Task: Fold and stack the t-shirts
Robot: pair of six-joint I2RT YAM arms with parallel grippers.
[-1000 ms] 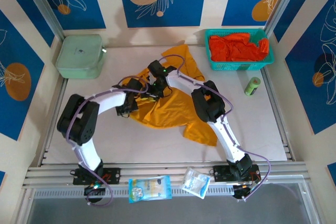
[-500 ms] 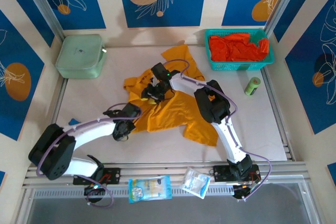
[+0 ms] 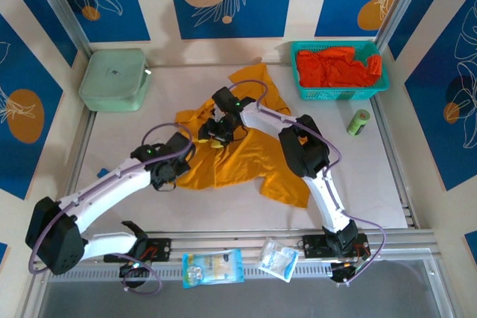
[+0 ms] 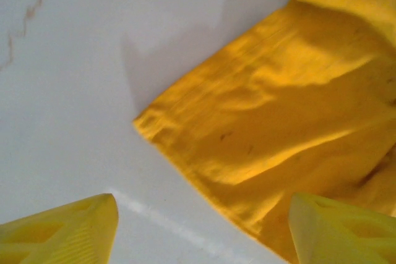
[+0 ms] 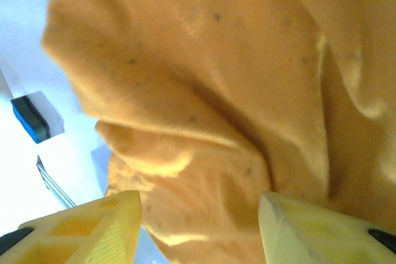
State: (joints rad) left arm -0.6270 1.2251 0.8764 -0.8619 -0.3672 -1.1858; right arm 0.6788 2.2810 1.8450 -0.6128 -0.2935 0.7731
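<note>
A mustard-yellow t-shirt (image 3: 242,156) lies crumpled and partly spread in the middle of the table. Red-orange t-shirts (image 3: 337,67) are heaped in the teal basket (image 3: 341,95) at the back right. My left gripper (image 3: 167,176) hovers at the yellow shirt's near-left edge. In the left wrist view, that gripper (image 4: 204,230) is open, with a hemmed corner of the shirt (image 4: 266,128) lying flat below it. My right gripper (image 3: 212,135) is over the shirt's upper left part. In the right wrist view, it (image 5: 201,227) is open above bunched folds (image 5: 204,91).
A pale green lidded box (image 3: 113,80) stands at the back left. A green can (image 3: 358,122) stands right of the shirt. Two plastic packets (image 3: 212,267) (image 3: 279,259) lie on the front rail. Bare table (image 3: 119,139) stretches left of the shirt.
My left gripper drew the shirt's edge toward the near left, then opened and let it go. My right gripper's jaws have widened and it has barely moved. The shirt lies more spread.
</note>
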